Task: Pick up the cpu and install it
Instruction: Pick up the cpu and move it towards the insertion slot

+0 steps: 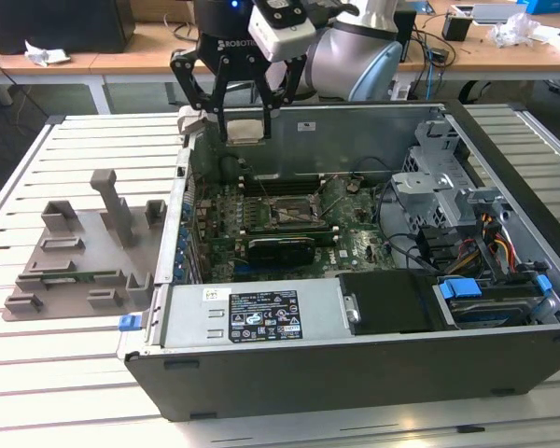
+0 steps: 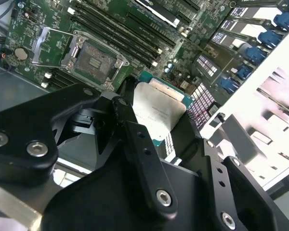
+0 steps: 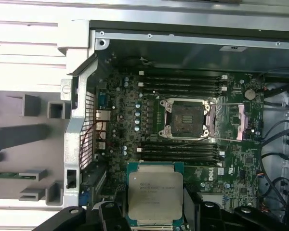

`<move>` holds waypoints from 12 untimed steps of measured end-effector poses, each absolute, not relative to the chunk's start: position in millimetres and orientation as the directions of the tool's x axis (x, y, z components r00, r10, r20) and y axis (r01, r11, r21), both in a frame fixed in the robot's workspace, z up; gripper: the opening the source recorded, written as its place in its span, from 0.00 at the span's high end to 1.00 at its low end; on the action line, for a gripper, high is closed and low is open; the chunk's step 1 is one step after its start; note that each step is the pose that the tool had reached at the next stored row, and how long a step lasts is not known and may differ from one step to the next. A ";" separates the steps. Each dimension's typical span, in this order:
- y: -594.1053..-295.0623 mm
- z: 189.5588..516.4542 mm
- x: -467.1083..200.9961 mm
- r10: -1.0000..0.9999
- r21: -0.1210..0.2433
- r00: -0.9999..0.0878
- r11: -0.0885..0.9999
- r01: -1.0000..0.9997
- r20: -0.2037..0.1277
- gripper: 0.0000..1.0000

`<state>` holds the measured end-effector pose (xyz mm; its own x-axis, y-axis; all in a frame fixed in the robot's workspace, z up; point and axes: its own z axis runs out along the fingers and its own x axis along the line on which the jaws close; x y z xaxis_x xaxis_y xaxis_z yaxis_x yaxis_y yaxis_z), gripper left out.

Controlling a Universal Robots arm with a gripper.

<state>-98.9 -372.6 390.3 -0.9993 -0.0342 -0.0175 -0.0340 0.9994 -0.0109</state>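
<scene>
The cpu [image 1: 245, 132] is being held in the gripper [image 1: 246, 119]. Its fingers [image 2: 139, 144] are clamped against two opposite edges of the chip, so the shiny silver top is being left uncovered in both wrist views. In the exterior view the chip is being carried in the air in front of the far wall of the computer case [image 1: 355, 364], toward the exterior view's left and well above the green board [image 3: 241, 168].

The socket [image 3: 187, 118] is being shown open in the first wrist view, with its metal frame swung aside and its dark middle empty. The chip [image 3: 155, 193] is well apart from it and is touching nothing but the fingers. A grey tray [image 1: 75, 252] is lying on the slatted table [image 1: 56, 373] just beside the case.

By its look, the chip is being judged light, thin and quite stiff, so no bending under the grip is expected. The polished metal top is being judged slippery. The underside and the thin tan-green rim are being taken as delicate. A hold by the edges, as seen here, is therefore being judged the right one, with both flat faces left untouched. Only a modest squeeze is being judged necessary, since so flat a piece could tilt or slide between the pads.
</scene>
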 end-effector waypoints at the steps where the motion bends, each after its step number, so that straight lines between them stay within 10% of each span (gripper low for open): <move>1: -372.6 390.3 -97.5 -0.034 -0.011 -0.999 0.999 -0.034 -0.017 0.45; 12: -372.6 389.4 -80.0 -0.034 -0.011 -0.999 0.999 -0.034 -0.017 0.45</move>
<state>-80.0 -372.6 389.4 -0.9993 -0.0342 -0.0175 -0.0340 0.9994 -0.0110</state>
